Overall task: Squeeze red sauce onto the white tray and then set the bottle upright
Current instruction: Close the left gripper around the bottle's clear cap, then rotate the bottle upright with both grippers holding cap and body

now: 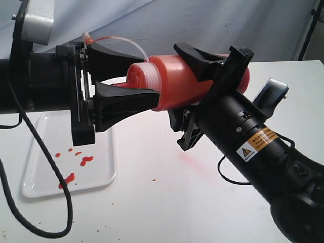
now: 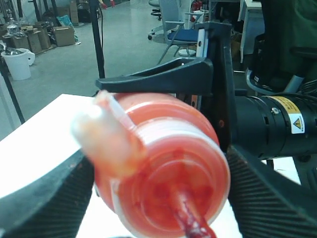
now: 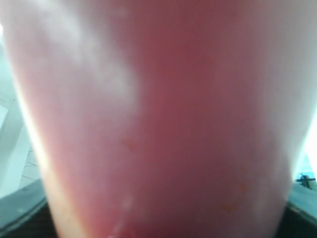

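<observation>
The bottle (image 1: 174, 81) hangs level in the air above the table, nozzle toward the left. My right gripper (image 1: 192, 91) is shut on its body, which fills the right wrist view as the bottle (image 3: 158, 124). My left gripper (image 1: 152, 80) is shut on the ribbed cap end; in the left wrist view the bottle (image 2: 168, 163) sits between both ribbed pads, with the wet red nozzle (image 2: 190, 218) pointing at the camera. The tether's tiny cap (image 2: 99, 129) dangles blurred. The white tray (image 1: 101, 172) lies below left with red sauce (image 1: 87, 160) in several blobs.
A faint red smear (image 1: 195, 159) and a speck (image 1: 153, 179) mark the white table right of the tray. A black cable (image 1: 50, 202) loops over the tray's near left corner. The right arm's body (image 1: 263, 157) crosses the table's right half.
</observation>
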{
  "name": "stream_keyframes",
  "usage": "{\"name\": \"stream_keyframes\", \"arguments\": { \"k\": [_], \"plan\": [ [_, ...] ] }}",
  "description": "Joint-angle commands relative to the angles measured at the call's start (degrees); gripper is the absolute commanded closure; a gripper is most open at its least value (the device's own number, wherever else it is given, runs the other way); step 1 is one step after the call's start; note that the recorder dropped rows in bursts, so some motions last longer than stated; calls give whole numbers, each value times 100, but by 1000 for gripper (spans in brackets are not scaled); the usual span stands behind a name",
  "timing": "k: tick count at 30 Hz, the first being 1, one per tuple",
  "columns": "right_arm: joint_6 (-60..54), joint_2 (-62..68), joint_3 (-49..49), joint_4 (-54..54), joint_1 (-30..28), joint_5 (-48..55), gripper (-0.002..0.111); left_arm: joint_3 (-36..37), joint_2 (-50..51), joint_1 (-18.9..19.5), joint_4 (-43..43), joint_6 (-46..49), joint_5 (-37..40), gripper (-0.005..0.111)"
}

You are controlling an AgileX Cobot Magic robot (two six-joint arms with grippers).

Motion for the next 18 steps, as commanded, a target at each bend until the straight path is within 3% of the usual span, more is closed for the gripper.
{"name": "stream_keyframes", "arguments": {
  "k": [1,9,18],
  "plan": [
    [-117,-90,-80,-166,14,-311,108,-49,-9,-21,-52,130,274,107],
    [-117,-90,-80,-166,14,-311,108,-74,-22,-21,36,60,60,107],
    [-82,-90,-80,-175,14,-311,108,-305,-22,-21,658,-741,-187,107]
  ]
}}
